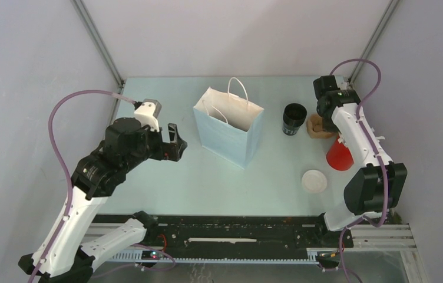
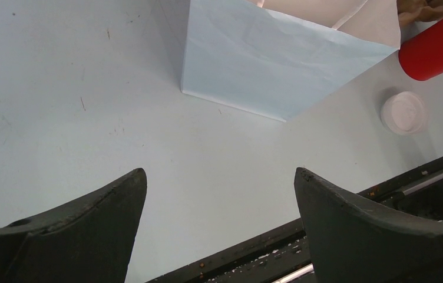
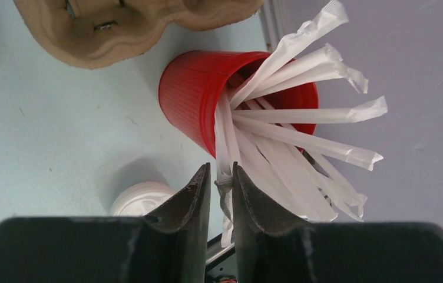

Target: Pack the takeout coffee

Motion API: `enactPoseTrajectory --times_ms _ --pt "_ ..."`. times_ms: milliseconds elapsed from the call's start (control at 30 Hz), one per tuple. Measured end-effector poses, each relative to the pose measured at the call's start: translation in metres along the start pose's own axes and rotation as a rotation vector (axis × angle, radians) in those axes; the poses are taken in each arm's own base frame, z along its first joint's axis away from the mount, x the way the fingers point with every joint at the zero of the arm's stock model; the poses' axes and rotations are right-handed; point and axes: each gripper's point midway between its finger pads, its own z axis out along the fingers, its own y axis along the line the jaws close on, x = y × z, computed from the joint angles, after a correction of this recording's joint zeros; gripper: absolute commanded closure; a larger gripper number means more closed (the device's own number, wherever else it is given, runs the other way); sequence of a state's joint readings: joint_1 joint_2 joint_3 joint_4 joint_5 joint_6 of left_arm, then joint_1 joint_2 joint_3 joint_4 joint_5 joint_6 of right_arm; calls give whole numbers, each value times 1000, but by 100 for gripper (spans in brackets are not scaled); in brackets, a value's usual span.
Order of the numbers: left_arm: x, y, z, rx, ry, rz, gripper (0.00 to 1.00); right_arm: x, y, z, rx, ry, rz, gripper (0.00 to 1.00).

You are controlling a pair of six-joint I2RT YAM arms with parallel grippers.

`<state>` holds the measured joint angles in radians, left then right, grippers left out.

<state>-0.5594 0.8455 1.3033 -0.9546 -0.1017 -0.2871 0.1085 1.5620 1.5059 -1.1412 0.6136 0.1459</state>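
Pale blue paper bag (image 1: 229, 127), upright and open at mid-table, handles up. Right of it, black coffee cup (image 1: 294, 119), upright, lidless. White lid (image 1: 314, 180) flat, nearer the front. Brown cardboard carrier (image 1: 316, 127) just beside the cup. Red cup (image 1: 340, 154) of wrapped straws (image 3: 301, 135) near the right wall.

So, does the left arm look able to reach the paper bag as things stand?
Probably yes. The left gripper stands open and faces the light blue paper bag, with only bare table between them. Nothing blocks the bag's near wall.
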Motion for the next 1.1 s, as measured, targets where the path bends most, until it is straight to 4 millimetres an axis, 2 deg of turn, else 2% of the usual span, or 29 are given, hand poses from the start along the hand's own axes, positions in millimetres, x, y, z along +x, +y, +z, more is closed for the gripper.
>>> enactPoseTrajectory --times_ms 367,533,633,733,800,933,1000,1100 --pt "1 0 -1 0 1 -1 1 -8 -8 -5 27 -28 -32 98" --pt "0 0 -1 1 1 -1 1 -25 -17 -18 19 -71 -17 99" --pt "0 0 -1 2 1 -1 1 -29 -21 -20 12 -77 -7 88" --pt "0 0 -1 3 0 -1 1 -27 -25 -16 -1 -60 6 83" --pt "0 -1 -1 4 0 -1 1 -26 -30 -12 -7 -47 26 74" --pt "0 -1 -1 4 0 -1 1 -20 -31 -4 -24 -19 46 48" --pt "0 -1 -1 4 0 -1 1 -18 -29 -3 -39 -9 45 41" --pt "0 -1 -1 4 0 -1 1 -16 -25 -4 -64 -1 44 37"
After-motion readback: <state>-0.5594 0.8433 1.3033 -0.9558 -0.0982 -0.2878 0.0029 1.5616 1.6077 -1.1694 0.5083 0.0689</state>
